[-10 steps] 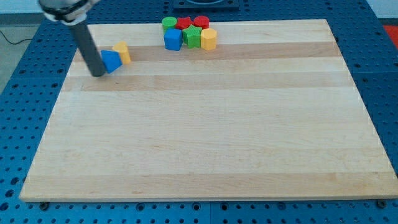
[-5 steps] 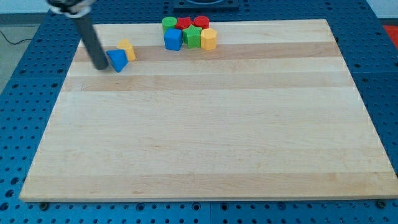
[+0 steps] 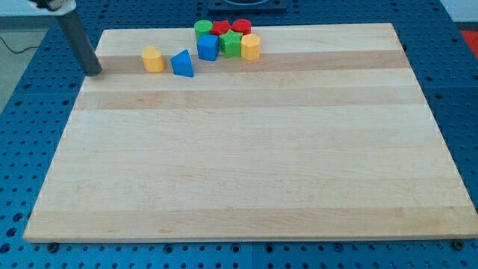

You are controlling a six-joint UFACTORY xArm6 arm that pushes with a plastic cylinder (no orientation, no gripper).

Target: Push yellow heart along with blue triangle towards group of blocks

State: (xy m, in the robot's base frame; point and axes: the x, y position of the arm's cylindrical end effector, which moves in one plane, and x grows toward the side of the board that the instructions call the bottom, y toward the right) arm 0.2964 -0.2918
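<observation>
The yellow heart (image 3: 152, 59) and the blue triangle (image 3: 181, 63) sit side by side near the view's top left of the wooden board (image 3: 246, 149), the triangle to the right of the heart. My tip (image 3: 94, 72) is at the board's left edge, well left of the heart and apart from both. The group stands at the view's top centre: a blue cube (image 3: 208, 47), a green block (image 3: 232, 45), a yellow block (image 3: 251, 47), a green cylinder (image 3: 202, 29), and two red blocks (image 3: 222, 28) (image 3: 240, 27). The triangle lies just left of the blue cube.
Blue perforated table surface (image 3: 30, 112) surrounds the board on all sides.
The blue triangle has moved right, now on the heart's right side near the group. The yellow heart barely shifted. My tip has drawn back left to the board's edge.
</observation>
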